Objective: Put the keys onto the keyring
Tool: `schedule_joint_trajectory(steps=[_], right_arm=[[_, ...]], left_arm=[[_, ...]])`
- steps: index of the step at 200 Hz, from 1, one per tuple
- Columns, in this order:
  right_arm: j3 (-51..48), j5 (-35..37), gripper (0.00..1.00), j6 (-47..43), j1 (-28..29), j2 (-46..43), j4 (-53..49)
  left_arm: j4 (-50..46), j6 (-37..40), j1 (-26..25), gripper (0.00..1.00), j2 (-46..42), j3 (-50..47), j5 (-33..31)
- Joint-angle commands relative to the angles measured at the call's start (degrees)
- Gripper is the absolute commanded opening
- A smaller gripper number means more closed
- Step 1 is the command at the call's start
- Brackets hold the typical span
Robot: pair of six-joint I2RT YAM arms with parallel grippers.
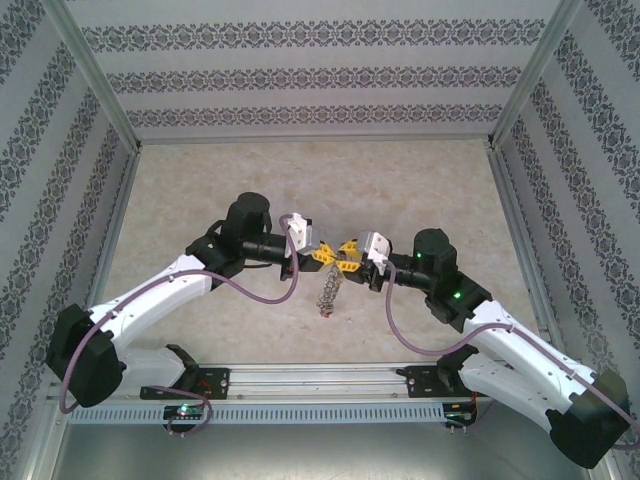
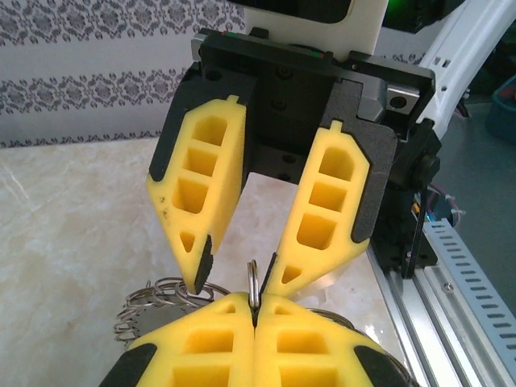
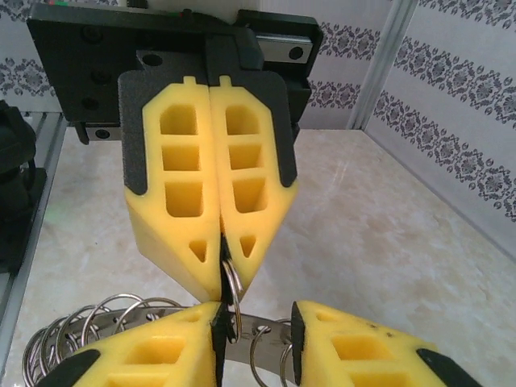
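My left gripper [image 2: 255, 302] is shut on the keyring [image 2: 253, 278], a thin grey metal ring held edge-on between its yellow fingertips. The grip shows again in the right wrist view, the left gripper [image 3: 224, 278] pinching the keyring [image 3: 235, 294] from above. My right gripper [image 3: 256, 339] faces it tip to tip and stands open, one pad beside the ring, the other apart. From the top, the left gripper [image 1: 325, 253] and right gripper [image 1: 352, 251] meet over the table's middle. The keys [image 1: 328, 293] hang in a bunch below them, with wire loops [image 3: 81, 330] and a flat metal blade [image 3: 266, 339].
The marble-patterned table [image 1: 200, 190] is walled on three sides by patterned panels [image 1: 320, 70]. An aluminium rail [image 1: 320, 378] with both arm bases runs along the near edge. Purple cables [image 1: 260, 290] droop from both arms.
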Motion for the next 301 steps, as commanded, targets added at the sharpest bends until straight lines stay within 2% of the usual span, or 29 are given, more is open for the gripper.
schedule_joint_trajectory(steps=[1,28,66,88,114,135,150,160,170,178,182,190,202,206,209,212,213,214,217,246,264,271,279,292,296,301], right_arm=[[-0.4,-1.7,0.28,1.2,-1.1,-0.7,5.4],[-0.1,-4.1,0.22,1.6,-1.9,-0.2,6.0],[-0.6,-3.4,0.21,2.6,-2.3,-0.6,6.4],[-0.6,-4.2,0.13,2.7,-2.5,-0.8,6.4],[-0.4,-4.8,0.09,2.6,-2.6,-0.5,6.3],[-0.3,-5.5,0.00,2.2,-2.7,-0.7,6.4],[0.0,-5.9,0.00,1.6,-2.7,-0.8,5.7],[0.2,-5.1,0.00,1.2,-2.8,-0.9,4.9],[0.4,-3.4,0.00,0.7,-2.8,-1.1,4.0],[0.6,-1.9,0.00,0.0,-2.8,-1.1,3.0],[0.7,-1.4,0.00,-0.3,-2.7,-1.2,2.5],[1.0,-0.8,0.00,-1.1,-2.7,-0.9,1.2],[1.4,0.0,0.00,-1.5,-2.5,-0.3,0.2],[1.6,0.5,0.00,-1.6,-2.2,0.0,0.0],[1.7,0.8,0.00,-1.9,-2.1,0.1,-0.2],[1.7,1.1,0.00,-2.3,-1.7,0.2,-0.3],[1.7,1.3,0.00,-2.4,-1.6,0.2,-0.4],[1.7,1.4,0.00,-2.6,-1.5,0.2,-0.4],[1.8,2.1,0.00,-3.0,-1.2,0.3,-0.5],[3.2,9.2,0.00,-8.7,2.0,2.2,-4.0],[4.2,11.2,0.00,-10.9,3.1,3.6,-5.8],[4.5,11.7,0.00,-11.1,3.5,4.1,-6.0],[4.6,12.0,0.00,-11.3,3.9,4.6,-6.0],[4.6,12.2,0.00,-11.6,4.7,5.5,-5.9],[4.5,12.4,0.00,-11.6,4.9,5.7,-5.8],[4.5,12.6,0.00,-11.6,5.0,6.0,-5.7]], left_arm=[[8.7,-3.5,0.1,0.00,-2.2,-1.0,4.0],[12.6,-5.7,0.2,0.00,-1.6,-1.7,4.1],[14.3,-6.4,0.2,0.00,-1.0,-1.5,4.7],[15.0,-6.8,0.2,0.00,-0.5,-1.5,5.4],[16.0,-7.0,0.2,0.00,-0.2,-1.8,5.4],[14.8,-6.6,0.2,0.00,0.3,-1.4,5.1],[13.9,-6.3,0.2,0.00,0.5,-1.3,4.6],[12.5,-5.8,0.2,0.09,0.4,-1.1,3.7],[9.5,-4.7,0.2,0.26,-0.1,-0.5,2.3],[5.9,-3.0,0.2,0.34,-0.8,0.0,0.9],[4.1,-2.2,0.2,0.41,-1.2,0.1,0.0],[1.1,-1.2,0.3,0.49,-2.5,0.0,-2.9],[-1.7,-2.1,0.9,0.53,-4.9,-0.8,-8.0],[-2.3,-3.0,1.2,0.58,-5.7,-1.0,-9.7],[-3.1,-3.8,1.4,0.64,-6.2,-1.2,-10.6],[-3.5,-4.2,1.6,0.77,-6.9,-1.3,-12.2],[-3.8,-4.5,1.6,0.88,-7.2,-1.4,-12.7],[-4.1,-4.8,1.6,0.95,-7.3,-1.4,-13.0],[-5.0,-5.5,1.8,1.00,-7.9,-1.5,-14.2],[-17.0,-12.9,2.9,0.99,-13.1,0.2,-24.7],[-25.9,-17.1,4.0,0.99,-14.7,2.9,-33.8],[-28.4,-20.8,4.4,0.99,-15.0,3.5,-39.9],[-32.1,-26.0,4.7,0.99,-14.9,4.3,-49.7],[-42.4,-42.4,5.9,0.99,-13.9,6.1,-68.4],[-45.7,-46.2,6.8,0.99,-13.5,6.8,-71.2],[-49.4,-48.3,8.6,0.99,-12.7,7.4,-70.9]])
